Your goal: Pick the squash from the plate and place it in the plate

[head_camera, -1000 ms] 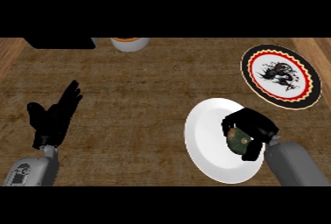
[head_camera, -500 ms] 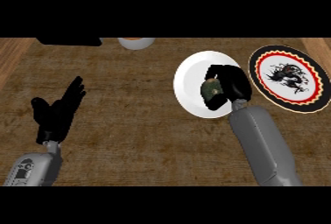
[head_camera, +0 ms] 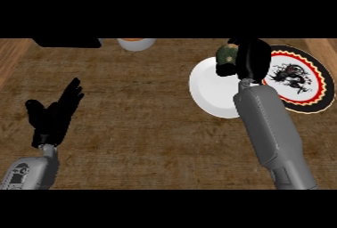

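1. The wooden counter (head_camera: 151,133) fills the head view, its brown grain running across the frame
2. The right forearm (head_camera: 270,129) is a long grey limb rising from the lower right edge up to the plates
3. The white plate (head_camera: 209,91) lies at the upper right of the counter; the right forearm crosses its right part
4. The patterned plate (head_camera: 304,82) has a black rim, a red ring and a dark figure on a white centre; it lies just right of the white plate, and their edges meet or overlap behind the arm
5. The left hand (head_camera: 52,113) rests at the left side with its fingers straight and spread, pointing upward, holding nothing
6. The right hand (head_camera: 248,58) is above the upper edge of the white plate, its black fingers curled round the squash
7. The squash (head_camera: 227,53), dark green and mottled, shows at the left side of the right hand, over the top rim of the white plate
8. A white cup (head_camera: 136,43) with an orange inside stands at the top edge, beside a dark object (head_camera: 66,42) to its left
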### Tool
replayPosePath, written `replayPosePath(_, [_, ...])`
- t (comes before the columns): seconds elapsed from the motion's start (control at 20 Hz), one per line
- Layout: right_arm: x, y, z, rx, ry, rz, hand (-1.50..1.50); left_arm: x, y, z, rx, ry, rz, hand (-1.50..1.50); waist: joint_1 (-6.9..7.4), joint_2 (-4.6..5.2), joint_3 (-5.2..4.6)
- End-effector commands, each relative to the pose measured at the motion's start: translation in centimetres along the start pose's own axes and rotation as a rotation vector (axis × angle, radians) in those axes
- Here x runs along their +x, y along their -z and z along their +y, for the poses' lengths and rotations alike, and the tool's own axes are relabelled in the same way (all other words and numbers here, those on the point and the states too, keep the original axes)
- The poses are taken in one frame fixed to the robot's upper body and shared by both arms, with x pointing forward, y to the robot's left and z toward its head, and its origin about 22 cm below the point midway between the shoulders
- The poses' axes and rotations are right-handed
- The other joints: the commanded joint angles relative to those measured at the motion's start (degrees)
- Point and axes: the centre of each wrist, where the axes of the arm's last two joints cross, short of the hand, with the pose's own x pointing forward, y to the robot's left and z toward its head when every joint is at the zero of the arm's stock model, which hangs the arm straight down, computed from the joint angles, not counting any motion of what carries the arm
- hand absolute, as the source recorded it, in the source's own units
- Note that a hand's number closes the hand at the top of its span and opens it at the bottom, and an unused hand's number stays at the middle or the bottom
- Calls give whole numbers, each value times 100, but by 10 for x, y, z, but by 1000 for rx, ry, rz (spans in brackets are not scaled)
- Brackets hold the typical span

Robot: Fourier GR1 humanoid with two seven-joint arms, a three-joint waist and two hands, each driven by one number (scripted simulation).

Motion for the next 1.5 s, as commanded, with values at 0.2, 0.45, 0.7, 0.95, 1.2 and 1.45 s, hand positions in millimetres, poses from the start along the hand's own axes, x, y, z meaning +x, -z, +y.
replayPosePath(0.2, [-57,32,-16,-110,121,187,150,13,8,1,16,-10,7,0,-99,-14,6])
replayPosePath(0.45, [-123,49,-25,-136,36,240,150,-17,7,0,4,5,-4,0,-79,19,4])
replayPosePath(0.7, [-177,51,-39,-111,39,274,150,6,1,3,1,-8,6,0,-63,-5,8])
replayPosePath(0.95, [-214,52,-42,34,-59,343,150,4,-5,0,-29,4,-3,0,126,71,18])
replayPosePath(1.2, [-234,46,-43,152,136,421,-150,4,-2,-19,-21,-14,-17,0,84,66,24])
replayPosePath(1.45, [-253,33,-41,139,138,280,-150,-6,-4,-14,-16,-5,-22,0,82,63,21])
